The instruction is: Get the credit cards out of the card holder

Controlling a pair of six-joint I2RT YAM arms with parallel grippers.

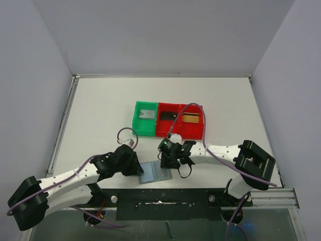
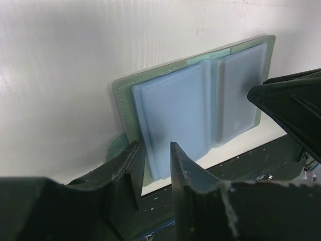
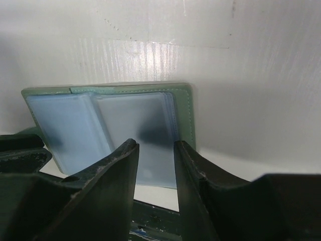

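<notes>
The card holder (image 1: pixel 156 172) lies opened flat near the table's front edge, its pale blue cloudy sleeves (image 2: pixel 175 115) facing up inside a green-grey cover (image 3: pixel 183 108). My left gripper (image 1: pixel 136 166) hovers at its left panel. Its jaws stand a little apart (image 2: pixel 154 150), with the sleeve's near edge showing in the gap. My right gripper (image 1: pixel 168 160) is over the right panel, also slightly open (image 3: pixel 155 146), and casts a dark shadow on the sleeve. One gold-tan credit card (image 1: pixel 190 118) lies in the right red bin.
A green bin (image 1: pixel 136 125) and two red bins (image 1: pixel 176 129) stand in a row behind the holder. The green one holds a grey card, the middle one a dark card. The black base rail (image 1: pixel 165 201) runs just in front of the holder. White walls close the table.
</notes>
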